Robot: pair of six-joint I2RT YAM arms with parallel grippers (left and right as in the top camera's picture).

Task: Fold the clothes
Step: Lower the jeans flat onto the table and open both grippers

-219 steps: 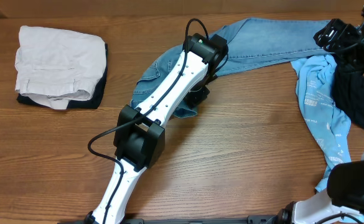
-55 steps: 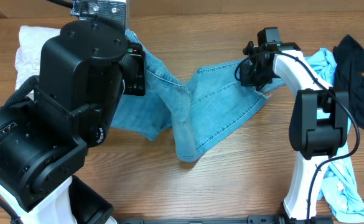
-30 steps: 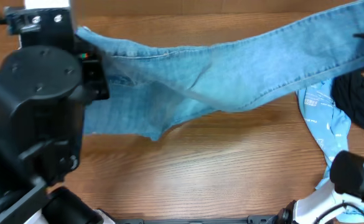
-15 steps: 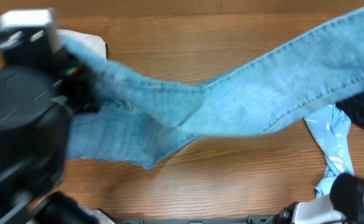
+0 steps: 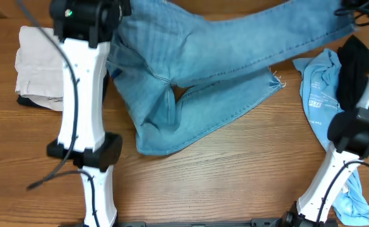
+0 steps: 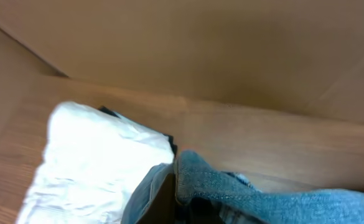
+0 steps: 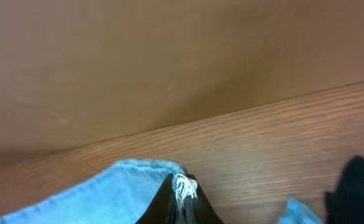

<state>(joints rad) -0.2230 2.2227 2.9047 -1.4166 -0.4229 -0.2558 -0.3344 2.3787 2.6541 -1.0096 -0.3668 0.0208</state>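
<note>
My camera views show me my left gripper (image 6: 171, 208) pinching the jeans (image 6: 256, 204) by an edge, my right gripper (image 7: 180, 204) pinching a frayed hem, and the jeans stretched between them, one leg on the table (image 5: 234, 183).

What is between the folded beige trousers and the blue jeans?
In the overhead view, the left arm's white link crosses between the beige trousers and the jeans.

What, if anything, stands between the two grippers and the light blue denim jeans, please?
Nothing visible does: the left gripper and the right gripper each pinch the light blue denim jeans directly, with the fabric stretched between them.
</note>
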